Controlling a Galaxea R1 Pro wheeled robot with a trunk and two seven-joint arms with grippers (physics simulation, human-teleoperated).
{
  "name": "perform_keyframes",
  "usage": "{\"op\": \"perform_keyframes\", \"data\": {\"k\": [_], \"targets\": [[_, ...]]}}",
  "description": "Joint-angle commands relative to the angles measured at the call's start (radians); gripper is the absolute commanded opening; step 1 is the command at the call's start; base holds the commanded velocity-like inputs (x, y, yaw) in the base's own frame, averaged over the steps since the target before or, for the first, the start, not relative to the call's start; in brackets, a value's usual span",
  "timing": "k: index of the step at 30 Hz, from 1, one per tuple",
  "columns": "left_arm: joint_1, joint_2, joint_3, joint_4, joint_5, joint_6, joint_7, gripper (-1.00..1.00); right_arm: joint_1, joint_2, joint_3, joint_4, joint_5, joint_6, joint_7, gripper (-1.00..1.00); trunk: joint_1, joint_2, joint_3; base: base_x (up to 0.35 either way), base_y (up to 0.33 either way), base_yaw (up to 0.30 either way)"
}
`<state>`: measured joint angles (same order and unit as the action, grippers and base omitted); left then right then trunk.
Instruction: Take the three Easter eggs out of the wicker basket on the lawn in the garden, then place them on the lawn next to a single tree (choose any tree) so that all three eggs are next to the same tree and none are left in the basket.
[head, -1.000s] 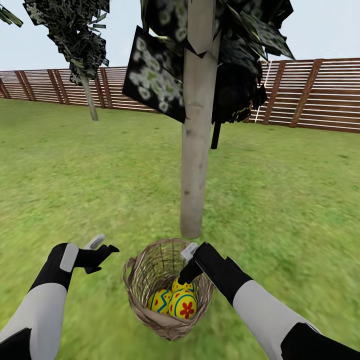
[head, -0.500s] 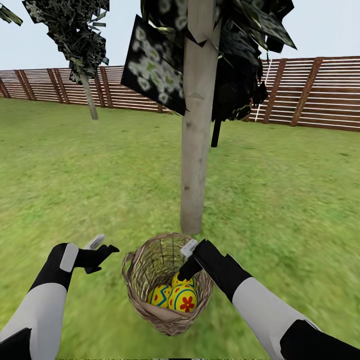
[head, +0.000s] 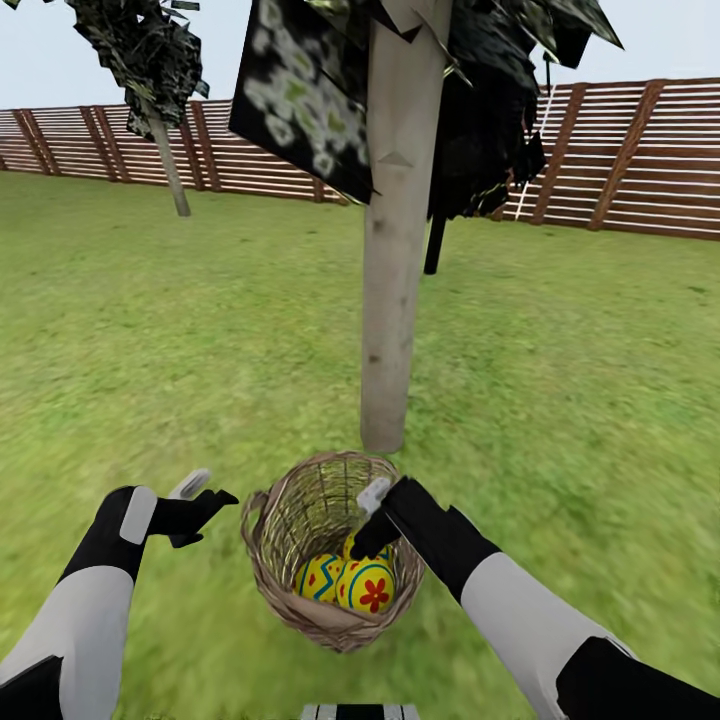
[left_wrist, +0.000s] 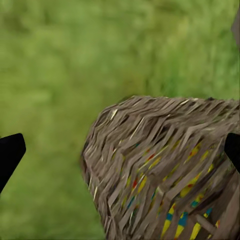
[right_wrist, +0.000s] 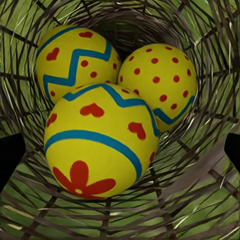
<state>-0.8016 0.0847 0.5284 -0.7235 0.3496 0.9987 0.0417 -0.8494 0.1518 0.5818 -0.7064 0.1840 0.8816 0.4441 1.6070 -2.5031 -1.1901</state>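
Head view: right end effector (head: 368, 520) inside wicker basket (head: 268, 560) rim, fingers apart over three eggs (right_wrist: 100, 140) (all still inside, tree (head: 395, 300) just behind). Centre on top egg, close gently. Left end effector (head: 200, 497) apart, idle.

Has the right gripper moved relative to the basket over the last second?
Yes. The right gripper has sunk a little deeper into the basket, closer to the eggs; earlier it sat slightly higher, already inside the rim.

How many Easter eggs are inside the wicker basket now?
3, all in the wicker basket: the flower egg nearest the right wrist camera, the zigzag egg and the dotted egg behind it.
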Motion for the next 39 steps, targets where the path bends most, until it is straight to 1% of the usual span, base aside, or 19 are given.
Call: {"op": "perform_keyframes", "data": {"k": [1, 18, 20, 23, 26, 30, 38, 39], "targets": [[-0.001, 0.000, 0.002, -0.001, 0.006, 0.005, 0.004, 1.00, -0.001, 0.000, 0.001, -0.001, 0.010, 0.002, 0.009, 1.00, 0.000, -0.001, -0.005, 0.000, 0.000, 0.000], [-0.001, 0.001, 0.004, -0.001, 0.006, 0.005, 0.004, 1.00, -0.002, -0.001, 0.000, -0.003, 0.010, 0.000, 0.013, 1.00, 0.008, -0.005, -0.071, 0.000, 0.000, 0.000], [-0.001, 0.001, 0.004, -0.001, 0.007, 0.005, 0.004, 1.00, -0.001, -0.001, 0.000, -0.004, 0.002, 0.000, 0.013, 1.00, 0.009, -0.005, -0.078, 0.000, 0.000, 0.000], [-0.001, 0.001, 0.004, -0.001, 0.008, 0.005, 0.004, 1.00, -0.001, -0.002, 0.001, -0.004, -0.034, 0.000, 0.012, 1.00, 0.010, -0.006, -0.090, 0.000, 0.000, 0.000], [-0.001, 0.001, 0.004, -0.002, 0.008, 0.005, 0.004, 1.00, -0.001, -0.003, 0.001, -0.005, -0.056, 0.000, 0.012, 1.00, 0.011, -0.007, -0.101, 0.000, 0.000, 0.000], [-0.001, 0.001, 0.004, -0.002, 0.007, 0.005, 0.004, 1.00, -0.001, -0.003, 0.001, -0.008, -0.064, 0.000, 0.010, 1.00, 0.013, -0.007, -0.117, 0.000, 0.000, 0.000], [-0.001, 0.001, 0.004, -0.001, 0.008, 0.005, 0.004, 1.00, -0.001, -0.007, 0.000, -0.031, -0.065, 0.004, -0.003, 1.00, 0.017, -0.009, -0.148, 0.000, 0.000, 0.000], [0.005, 0.003, 0.005, -0.002, 0.008, 0.005, 0.004, 1.00, -0.004, -0.008, -0.003, -0.025, -0.066, 0.004, -0.008, 1.00, 0.017, -0.009, -0.148, 0.000, 0.000, 0.000]]}}
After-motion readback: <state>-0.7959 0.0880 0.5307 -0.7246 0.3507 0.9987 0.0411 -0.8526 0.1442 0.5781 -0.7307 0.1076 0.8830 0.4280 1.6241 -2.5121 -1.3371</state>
